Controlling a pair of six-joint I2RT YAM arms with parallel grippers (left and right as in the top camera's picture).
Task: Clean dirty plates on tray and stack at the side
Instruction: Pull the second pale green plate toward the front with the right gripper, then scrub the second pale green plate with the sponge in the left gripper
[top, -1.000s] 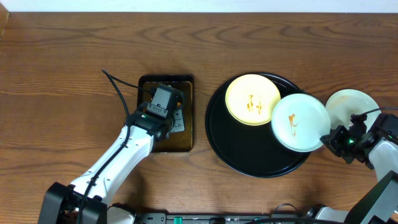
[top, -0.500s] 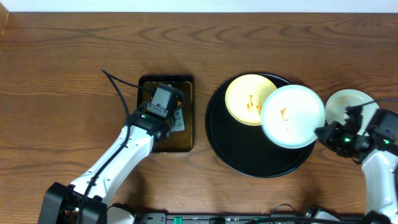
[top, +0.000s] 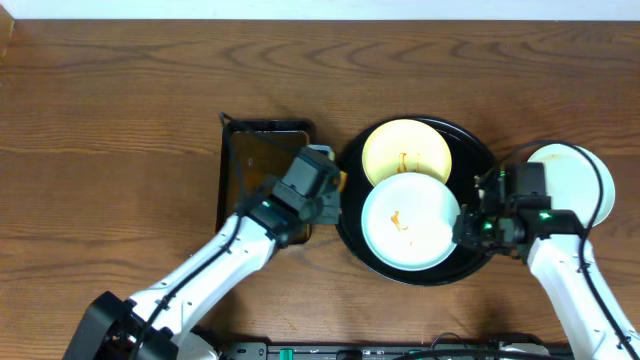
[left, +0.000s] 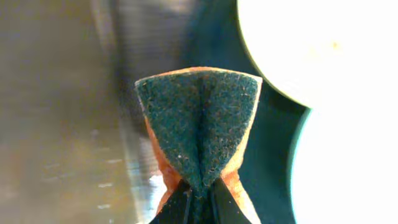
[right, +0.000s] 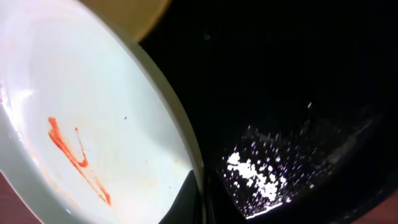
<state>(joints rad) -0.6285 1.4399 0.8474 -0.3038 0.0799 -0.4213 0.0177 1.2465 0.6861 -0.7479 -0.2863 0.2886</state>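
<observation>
The black round tray holds a pale yellow plate with a sauce smear. My right gripper is shut on the rim of a mint-green plate with an orange smear, held over the tray's front and overlapping the yellow plate; it also shows in the right wrist view. A second mint plate lies on the wood to the right of the tray. My left gripper is shut on a folded sponge, green scrub side out, orange beneath, at the tray's left rim.
A rectangular dark tray with brownish liquid sits left of the black tray, under my left arm. Bare wood-grain tabletop spreads left and behind. The right arm lies along the front right.
My right gripper carried the smeared mint plate left, from the tray's right edge to over its front middle. My left gripper carried the sponge from over the rectangular tray right to the black tray's rim.
</observation>
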